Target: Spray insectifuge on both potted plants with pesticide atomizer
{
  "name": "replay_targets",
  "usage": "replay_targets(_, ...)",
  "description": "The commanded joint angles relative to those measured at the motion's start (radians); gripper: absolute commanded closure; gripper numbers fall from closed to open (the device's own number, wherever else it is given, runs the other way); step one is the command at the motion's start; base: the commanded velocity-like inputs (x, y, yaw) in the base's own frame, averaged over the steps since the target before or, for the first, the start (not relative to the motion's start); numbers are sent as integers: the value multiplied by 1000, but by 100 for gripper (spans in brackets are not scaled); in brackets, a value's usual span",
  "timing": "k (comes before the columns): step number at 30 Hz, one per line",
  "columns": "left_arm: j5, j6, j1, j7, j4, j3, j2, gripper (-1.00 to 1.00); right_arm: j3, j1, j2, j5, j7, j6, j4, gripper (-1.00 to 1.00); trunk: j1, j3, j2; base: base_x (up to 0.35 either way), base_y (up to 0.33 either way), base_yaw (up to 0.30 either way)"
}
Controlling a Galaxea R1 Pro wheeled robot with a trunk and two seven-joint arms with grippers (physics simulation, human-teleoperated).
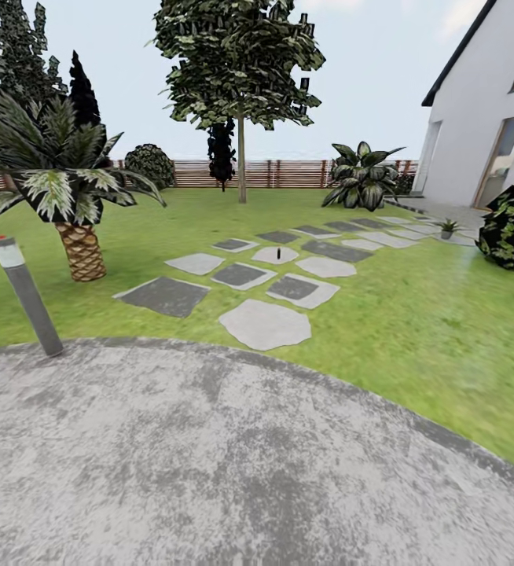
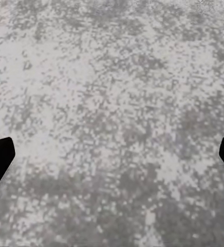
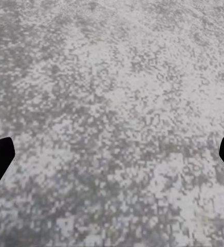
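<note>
Barely started: left gripper (image 2: 112, 154) spread and empty over grey paving (image 1: 210, 472), a small dark thing, maybe the atomizer (image 1: 278, 255), well ahead on a stepping slab (image 1: 275, 255), one potted plant (image 1: 447, 228) far right near the house, right gripper (image 3: 112, 154) spread, empty too.

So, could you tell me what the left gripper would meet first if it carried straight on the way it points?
Most likely the mottled grey paving; the left gripper is open, with nothing between its fingers.
</note>
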Motion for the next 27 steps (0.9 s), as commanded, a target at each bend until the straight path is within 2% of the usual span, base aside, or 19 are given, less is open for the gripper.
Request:
replay_targets(1, -1, -4, -1, 0, 1, 3, 0, -100, 0, 0, 0, 1, -3, -3, 1, -100, 0, -1, 0, 339, 0, 0)
replay_targets(27, -1, -4, -1, 0, 1, 3, 0, -100, 0, 0, 0, 1, -3, -3, 1, -100, 0, -1, 0, 339, 0, 0)
